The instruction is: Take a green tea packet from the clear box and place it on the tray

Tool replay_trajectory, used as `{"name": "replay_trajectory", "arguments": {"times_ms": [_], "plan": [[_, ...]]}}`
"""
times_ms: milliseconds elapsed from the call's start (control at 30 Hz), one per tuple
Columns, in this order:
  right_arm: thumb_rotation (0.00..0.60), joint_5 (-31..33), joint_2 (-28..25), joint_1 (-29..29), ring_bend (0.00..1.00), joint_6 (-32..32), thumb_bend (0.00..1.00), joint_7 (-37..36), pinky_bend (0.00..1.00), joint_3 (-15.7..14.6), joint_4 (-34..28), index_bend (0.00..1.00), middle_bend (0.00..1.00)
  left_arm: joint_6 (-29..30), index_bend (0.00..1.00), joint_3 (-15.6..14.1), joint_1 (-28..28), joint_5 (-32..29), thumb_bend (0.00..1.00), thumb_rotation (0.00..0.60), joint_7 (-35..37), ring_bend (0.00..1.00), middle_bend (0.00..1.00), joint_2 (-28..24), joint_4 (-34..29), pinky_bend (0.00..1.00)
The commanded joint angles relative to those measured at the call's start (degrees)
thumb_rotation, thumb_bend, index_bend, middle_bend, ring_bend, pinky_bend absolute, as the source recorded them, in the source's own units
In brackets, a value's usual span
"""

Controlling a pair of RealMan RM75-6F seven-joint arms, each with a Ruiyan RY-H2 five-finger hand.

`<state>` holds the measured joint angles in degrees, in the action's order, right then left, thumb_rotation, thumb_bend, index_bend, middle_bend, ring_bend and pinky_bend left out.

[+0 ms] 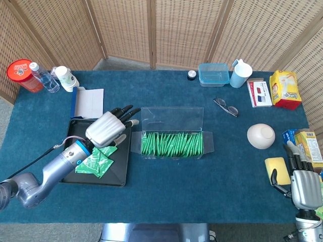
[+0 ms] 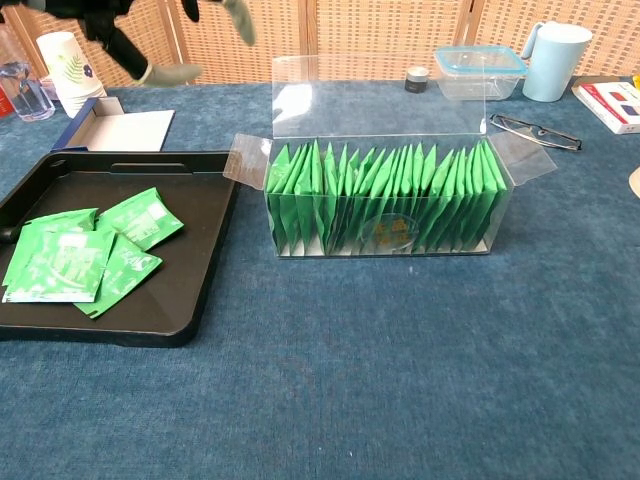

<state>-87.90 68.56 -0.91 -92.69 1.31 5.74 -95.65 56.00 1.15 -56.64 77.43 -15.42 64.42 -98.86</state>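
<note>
The clear box (image 1: 173, 132) (image 2: 385, 160) stands mid-table with its lid up, packed with upright green tea packets (image 1: 171, 144) (image 2: 380, 200). The black tray (image 1: 75, 176) (image 2: 190, 300) lies to its left and holds several green packets (image 1: 93, 164) (image 2: 85, 255). My left hand (image 1: 107, 127) (image 2: 150, 30) hovers above the tray's right side, fingers spread toward the box, holding nothing. My right hand (image 1: 301, 185) sits at the table's right front corner, fingers apart and empty.
Bottles and a red-lidded jar (image 1: 20, 74) stand at the back left, an open blue-and-white box (image 1: 88, 102) behind the tray. A lidded container (image 1: 213, 74), pitcher (image 1: 240, 73), glasses (image 1: 225, 107), white bowl (image 1: 261, 135) and snack boxes (image 1: 284, 89) fill the right side.
</note>
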Motion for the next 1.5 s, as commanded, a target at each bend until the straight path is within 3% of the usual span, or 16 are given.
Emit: {"name": "replay_trajectory", "arguments": {"times_ms": [33, 333, 700, 900, 1500], "plan": [[0.273, 0.1, 0.1, 0.1, 0.09, -0.1, 0.58, -0.1, 0.17, 0.0, 0.1, 0.0, 0.09, -1.8, 0.23, 0.1, -0.7, 0.7, 0.44, 0.568, -2.5, 0.0, 0.05, 0.8, 0.8, 0.21], [0.273, 0.3, 0.1, 0.4, 0.09, -0.3, 0.58, -0.7, 0.17, 0.0, 0.5, 0.0, 0.09, -6.9, 0.23, 2.8, -4.5, -3.0, 0.44, 0.564, -13.6, 0.0, 0.04, 5.6, 1.6, 0.2], [0.273, 0.7, 0.2, 1.2, 0.09, -0.8, 0.58, -2.3, 0.17, -0.3, 1.7, 0.0, 0.09, -13.2, 0.24, 4.4, -8.8, -9.2, 0.44, 0.558, -18.4, 0.0, 0.04, 11.7, 5.4, 0.2], [0.272, 0.7, 0.2, 1.4, 0.09, -0.9, 0.58, -2.8, 0.17, -0.3, 2.0, 0.0, 0.09, -14.7, 0.29, 5.6, -10.4, -13.0, 0.44, 0.554, -18.8, 0.0, 0.04, 15.0, 8.0, 0.2], [0.272, 1.4, 0.4, 2.0, 0.09, -1.5, 0.58, -3.7, 0.17, 0.1, 2.7, 0.0, 0.09, -16.8, 0.28, 5.5, -13.4, -16.8, 0.44, 0.546, -19.0, 0.0, 0.04, 21.6, 15.7, 0.2]]}}
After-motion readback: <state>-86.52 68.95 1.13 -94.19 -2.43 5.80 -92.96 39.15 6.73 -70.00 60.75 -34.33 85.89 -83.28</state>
